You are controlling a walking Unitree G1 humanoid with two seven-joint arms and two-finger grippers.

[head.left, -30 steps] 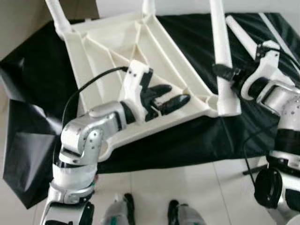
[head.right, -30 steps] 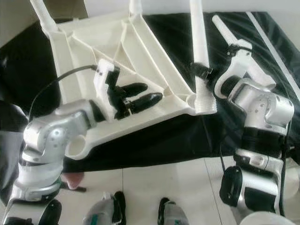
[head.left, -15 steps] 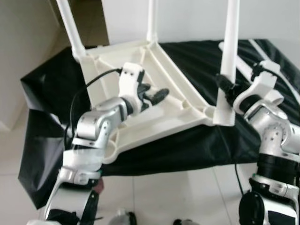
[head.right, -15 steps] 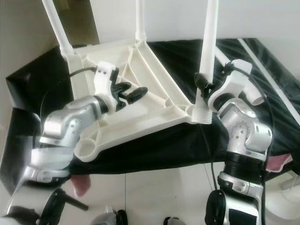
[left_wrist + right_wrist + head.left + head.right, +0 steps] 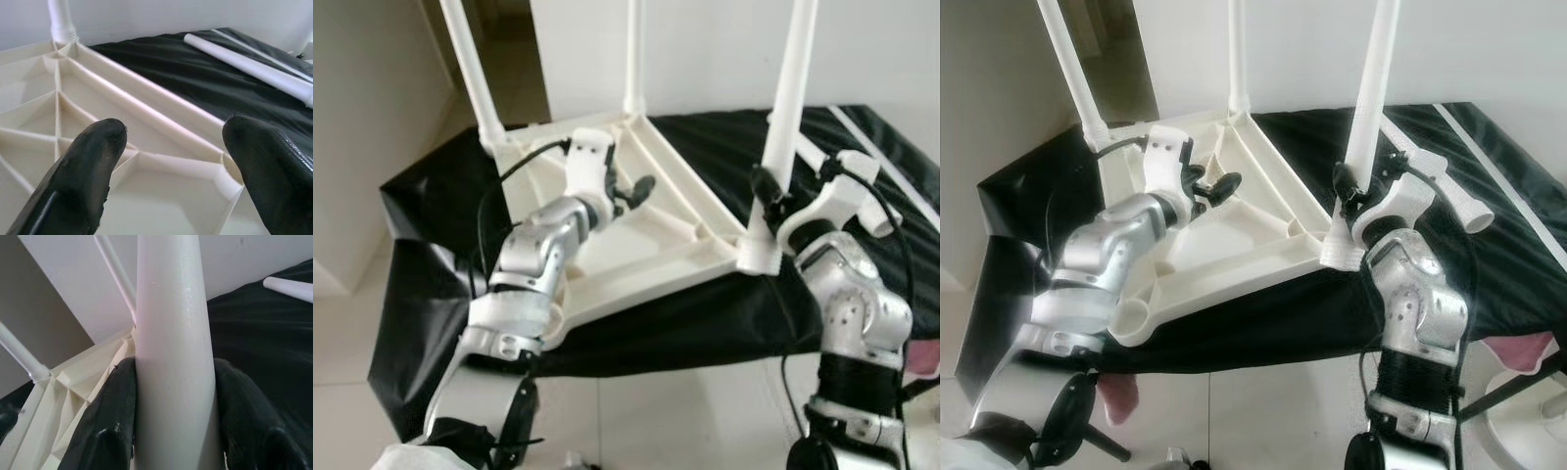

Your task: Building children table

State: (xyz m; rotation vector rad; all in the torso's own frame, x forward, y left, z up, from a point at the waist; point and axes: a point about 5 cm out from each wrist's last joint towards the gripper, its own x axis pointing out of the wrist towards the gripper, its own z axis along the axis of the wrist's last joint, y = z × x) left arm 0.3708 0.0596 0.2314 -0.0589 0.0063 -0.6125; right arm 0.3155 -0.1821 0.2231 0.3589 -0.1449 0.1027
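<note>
Head views: upturned white kids' table top [image 5: 656, 250] lies on black sheet [image 5: 431, 255], right hand [image 5: 1344, 188] clamped on upright leg [image 5: 1368, 93] at its near corner; L wrist: left hand [image 5: 171, 161] open over ribs; R wrist: fingers [image 5: 112, 416] squeeze leg.

A black sheet [image 5: 724, 304] covers the support across the middle of the frame, and directly on it lie the upturned white tabletop [image 5: 646, 235], its ribbed underside up at centre left, and a loose white leg [image 5: 254, 68] at the upper right.
</note>
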